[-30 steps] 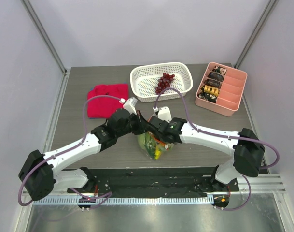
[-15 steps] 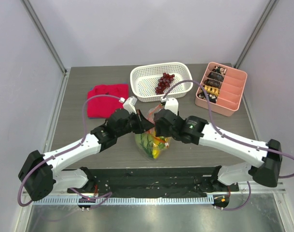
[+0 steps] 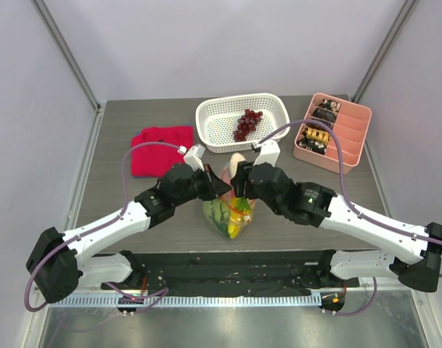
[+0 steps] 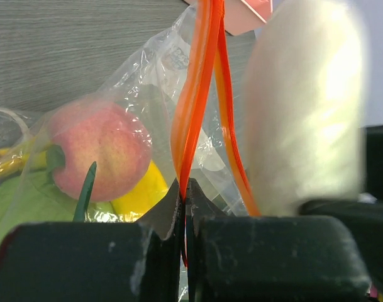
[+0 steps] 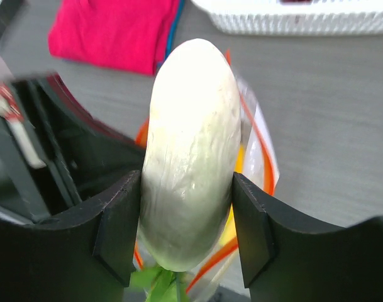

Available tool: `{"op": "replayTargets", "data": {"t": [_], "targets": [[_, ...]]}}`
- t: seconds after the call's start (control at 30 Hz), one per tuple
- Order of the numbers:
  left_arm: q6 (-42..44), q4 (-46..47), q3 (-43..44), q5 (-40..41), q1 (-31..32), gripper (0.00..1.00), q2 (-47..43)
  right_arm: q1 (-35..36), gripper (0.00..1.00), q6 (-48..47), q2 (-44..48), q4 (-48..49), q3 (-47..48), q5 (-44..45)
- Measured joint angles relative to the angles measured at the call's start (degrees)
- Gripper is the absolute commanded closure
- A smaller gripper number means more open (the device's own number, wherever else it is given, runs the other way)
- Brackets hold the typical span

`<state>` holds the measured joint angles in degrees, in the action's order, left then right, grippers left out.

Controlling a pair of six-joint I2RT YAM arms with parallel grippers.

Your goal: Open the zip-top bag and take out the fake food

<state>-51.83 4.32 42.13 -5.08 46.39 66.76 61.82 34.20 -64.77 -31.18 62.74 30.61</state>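
Observation:
The clear zip-top bag (image 3: 231,214) lies at the table's near middle, its orange-red zipper strip (image 4: 194,107) held up and open. My left gripper (image 4: 186,189) is shut on that strip; in the top view it (image 3: 219,183) is at the bag's upper left. My right gripper (image 5: 186,217) is shut on a white radish-like piece (image 5: 190,157), lifted just above the bag's mouth (image 3: 237,161). A pink-red fruit (image 4: 100,151), yellow bananas (image 4: 141,192) and a green piece (image 4: 27,201) are inside the bag. Dark red grapes (image 3: 247,123) lie in the basket.
A white perforated basket (image 3: 213,123) stands at the back middle. A pink divided tray (image 3: 344,141) with dark brown pieces stands at the back right. A red cloth (image 3: 161,149) lies at the back left.
My right gripper has risen out of the bag and moved back with the white radish-like piece in it. My left gripper keeps holding the zipper strip in place.

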Motion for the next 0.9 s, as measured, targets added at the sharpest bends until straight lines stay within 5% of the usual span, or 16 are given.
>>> {"op": "replayTargets", "data": {"t": [0.2,0.43,0.9], "targets": [[0.26,-0.81,0.00,0.52,0.00,1.00,-0.31,-3.13,0.99,-4.35,-3.21,2.29,10.10,3.98],[1.16,-1.60,0.00,0.98,0.00,1.00,-0.81,-18.16,0.99,-7.91,-13.51,3.98,22.56,3.39],[1.55,-3.56,0.00,1.57,0.00,1.00,-2.34,-35.95,0.99,-16.59,-51.23,9.27,37.27,3.23]]}}
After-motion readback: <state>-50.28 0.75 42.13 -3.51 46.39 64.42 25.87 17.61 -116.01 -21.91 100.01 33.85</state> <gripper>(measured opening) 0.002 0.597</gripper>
